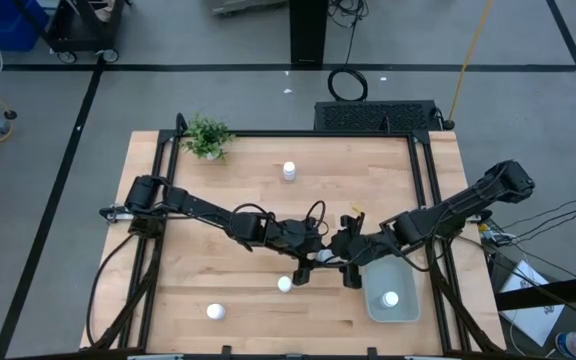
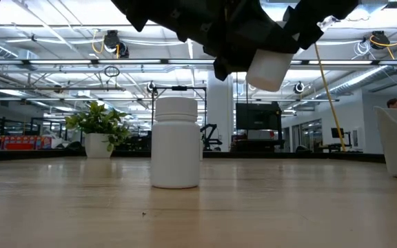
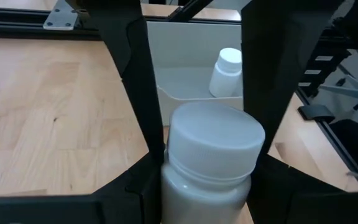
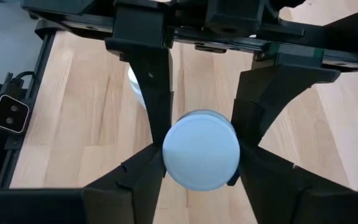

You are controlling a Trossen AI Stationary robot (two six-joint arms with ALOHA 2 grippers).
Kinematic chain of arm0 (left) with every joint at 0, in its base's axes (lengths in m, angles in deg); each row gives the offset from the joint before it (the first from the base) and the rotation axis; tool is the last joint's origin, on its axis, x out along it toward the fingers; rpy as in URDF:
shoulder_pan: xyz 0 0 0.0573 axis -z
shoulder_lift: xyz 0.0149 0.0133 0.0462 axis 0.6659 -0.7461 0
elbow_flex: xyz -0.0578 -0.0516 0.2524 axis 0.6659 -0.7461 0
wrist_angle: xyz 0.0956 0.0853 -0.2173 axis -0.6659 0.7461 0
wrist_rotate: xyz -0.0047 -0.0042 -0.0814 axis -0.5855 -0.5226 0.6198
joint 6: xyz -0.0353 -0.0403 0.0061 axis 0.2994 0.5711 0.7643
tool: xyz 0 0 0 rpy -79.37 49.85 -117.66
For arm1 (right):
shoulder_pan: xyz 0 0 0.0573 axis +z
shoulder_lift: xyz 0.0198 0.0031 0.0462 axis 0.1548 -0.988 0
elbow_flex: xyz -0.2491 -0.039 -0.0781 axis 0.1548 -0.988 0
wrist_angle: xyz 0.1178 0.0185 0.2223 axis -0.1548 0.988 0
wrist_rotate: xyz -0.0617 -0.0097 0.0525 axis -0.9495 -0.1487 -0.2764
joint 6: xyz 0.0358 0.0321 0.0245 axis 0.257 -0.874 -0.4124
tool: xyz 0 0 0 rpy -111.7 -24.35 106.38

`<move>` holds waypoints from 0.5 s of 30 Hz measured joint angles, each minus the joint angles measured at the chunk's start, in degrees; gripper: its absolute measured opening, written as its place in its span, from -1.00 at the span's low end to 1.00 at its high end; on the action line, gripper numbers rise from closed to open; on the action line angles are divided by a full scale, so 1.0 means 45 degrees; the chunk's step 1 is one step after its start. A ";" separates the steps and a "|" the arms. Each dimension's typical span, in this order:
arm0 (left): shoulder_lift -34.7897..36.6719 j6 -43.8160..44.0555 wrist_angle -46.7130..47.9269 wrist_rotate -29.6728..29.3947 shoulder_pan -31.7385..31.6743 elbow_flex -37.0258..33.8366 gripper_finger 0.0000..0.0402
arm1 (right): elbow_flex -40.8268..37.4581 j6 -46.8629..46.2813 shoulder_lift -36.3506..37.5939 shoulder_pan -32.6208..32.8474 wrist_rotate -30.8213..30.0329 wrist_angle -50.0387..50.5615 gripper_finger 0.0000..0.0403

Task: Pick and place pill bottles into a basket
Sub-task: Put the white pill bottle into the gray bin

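Basket point(image 1: 372, 308) sits at my right front table corner with one pill bottle point(image 1: 391, 298) upright inside. Both grippers meet beside it, left gripper point(image 3: 207, 180) and right gripper point(image 4: 201, 152) seemingly clamped on the same held bottle point(image 3: 209, 158), lifted off the table point(image 1: 248, 180).

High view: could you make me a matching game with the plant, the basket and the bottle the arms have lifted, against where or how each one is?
1. potted plant
2. basket
3. lifted pill bottle

a. holds one pill bottle
b. at a corner of the table
c. clamped between the left gripper and the right gripper

Pairs: 1-b, 2-a, 3-c
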 joint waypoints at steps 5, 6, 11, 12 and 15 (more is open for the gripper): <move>0.0000 0.0133 0.0005 -0.0021 0.0000 -0.0005 -0.11 | 0.0000 0.0034 0.0009 0.0000 -0.0039 0.0020 -0.28; 0.0000 0.0138 0.0000 -0.0030 0.0000 -0.0005 -0.08 | 0.0000 0.0034 0.0009 0.0000 -0.0034 0.0004 -0.28; 0.0000 0.0095 -0.0081 -0.0130 0.0000 -0.0005 0.20 | 0.0000 0.0071 0.0096 0.0118 -0.0161 -0.0009 -0.28; 0.0000 0.0097 -0.0104 -0.0142 0.0000 -0.0003 0.25 | 0.0000 0.0087 0.0142 0.0177 -0.0319 -0.0004 -0.28; 0.0000 0.0100 -0.0167 -0.0181 0.0000 0.0000 0.35 | 0.0000 0.0022 0.0342 0.0375 -0.0495 0.0170 -0.28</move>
